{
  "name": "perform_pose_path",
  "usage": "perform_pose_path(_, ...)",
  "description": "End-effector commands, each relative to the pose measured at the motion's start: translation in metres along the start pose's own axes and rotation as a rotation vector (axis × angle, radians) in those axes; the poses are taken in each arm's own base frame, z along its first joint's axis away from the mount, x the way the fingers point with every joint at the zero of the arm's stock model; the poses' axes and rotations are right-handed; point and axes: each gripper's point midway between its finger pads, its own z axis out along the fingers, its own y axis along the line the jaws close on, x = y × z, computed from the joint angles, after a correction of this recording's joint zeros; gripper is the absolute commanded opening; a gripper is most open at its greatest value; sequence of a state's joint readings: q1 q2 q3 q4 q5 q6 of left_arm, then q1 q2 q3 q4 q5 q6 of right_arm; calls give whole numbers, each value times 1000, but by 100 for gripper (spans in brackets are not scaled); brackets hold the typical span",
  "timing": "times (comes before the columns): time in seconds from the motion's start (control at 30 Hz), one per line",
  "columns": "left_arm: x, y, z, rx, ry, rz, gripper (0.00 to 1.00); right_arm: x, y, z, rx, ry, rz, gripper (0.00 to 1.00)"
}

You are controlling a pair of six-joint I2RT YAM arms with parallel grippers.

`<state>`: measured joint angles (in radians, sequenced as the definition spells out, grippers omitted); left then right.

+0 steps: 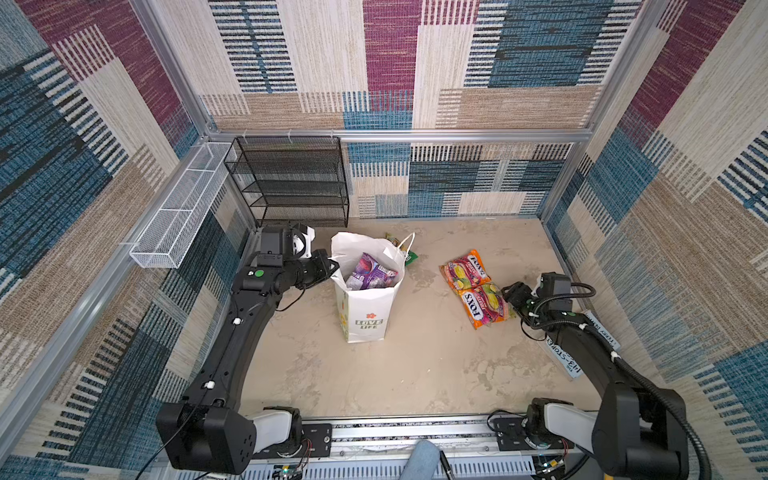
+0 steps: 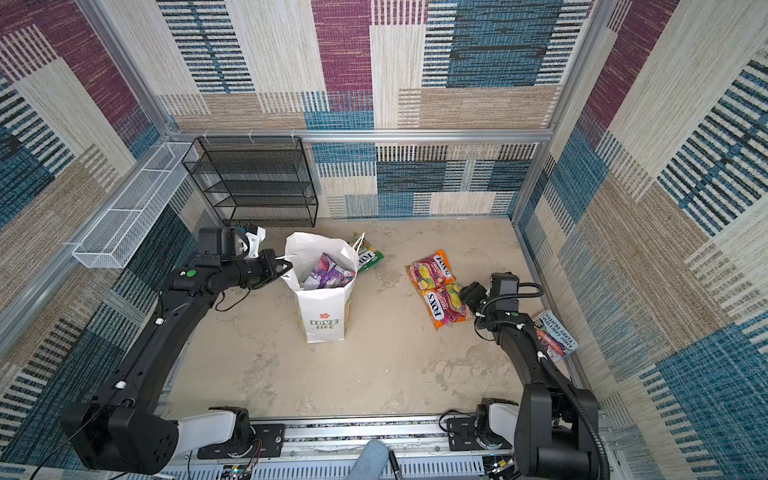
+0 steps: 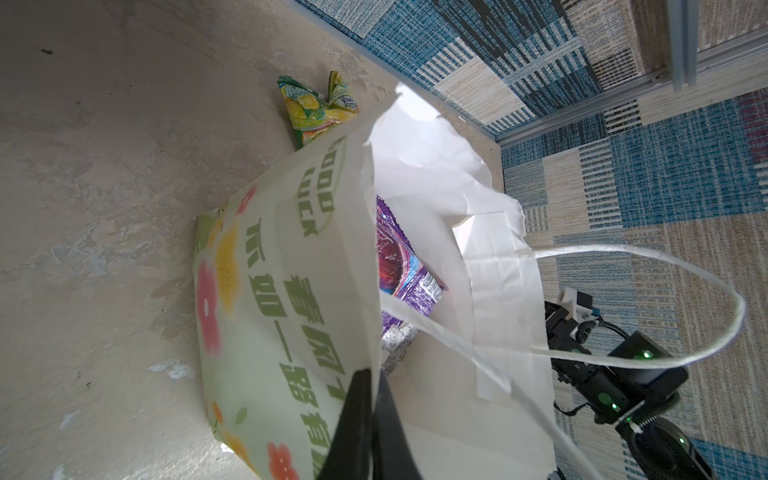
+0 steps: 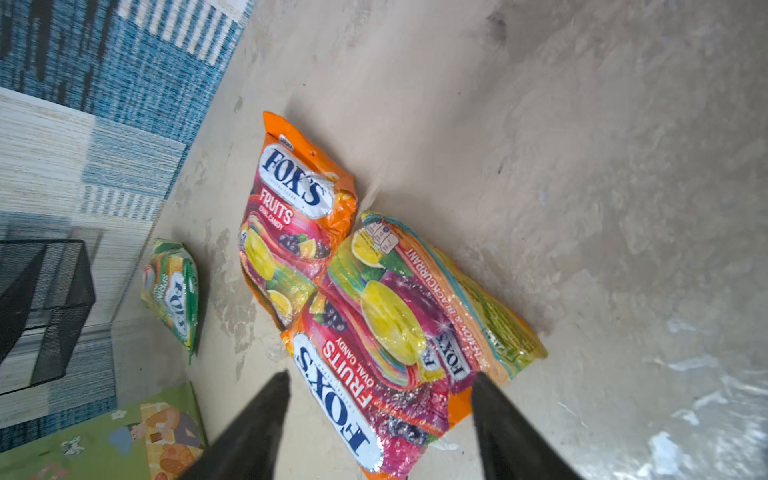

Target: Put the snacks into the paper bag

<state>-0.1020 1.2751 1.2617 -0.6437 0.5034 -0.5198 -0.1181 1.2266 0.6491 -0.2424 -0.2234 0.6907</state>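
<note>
Mottled beige worktop [image 1: 415, 374], patchwork carpet walls [image 1: 374, 62]. My left fingers [image 3: 357, 415] pinch the rim of the paper bag [image 1: 365, 316]; right fingers [image 4: 253, 432] gape over orange snacks [image 1: 486, 305]. Only the right wrist view shows the green packet [image 4: 174, 291] whole.

We are seeing patchwork carpet lining the walls [image 1: 390, 62], a black mesh shelf [image 1: 291, 183] standing on the mottled beige surface [image 1: 415, 365].
</note>
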Motion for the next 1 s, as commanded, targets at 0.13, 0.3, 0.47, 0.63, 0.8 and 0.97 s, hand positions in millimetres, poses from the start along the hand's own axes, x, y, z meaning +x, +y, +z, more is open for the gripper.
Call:
perform_pose_path(0.13, -4, -7, -1, 33, -13, 13, 0, 2, -25, 37, 132, 84, -51, 100)
perform_pose_path(0.3, -4, -8, -2, 38, -14, 13, 0, -5, -27, 43, 142, 54, -86, 100)
perform_pose_path(0.47, -4, -9, -3, 44, -15, 16, 0, 12, -26, 55, 93, 131, -103, 100)
perform_pose_path(0.63, -4, -10, -3, 45, -16, 15, 0, 28, -23, 63, 50, 203, -102, 100)
perform_pose_path(0.8, -4, -10, -4, 46, -17, 16, 0, 58, 1, 52, -16, 263, -175, 100)
perform_pose_path(0.97, -4, -10, -3, 45, -18, 14, 0, 87, 10, 43, -35, 309, -222, 100)
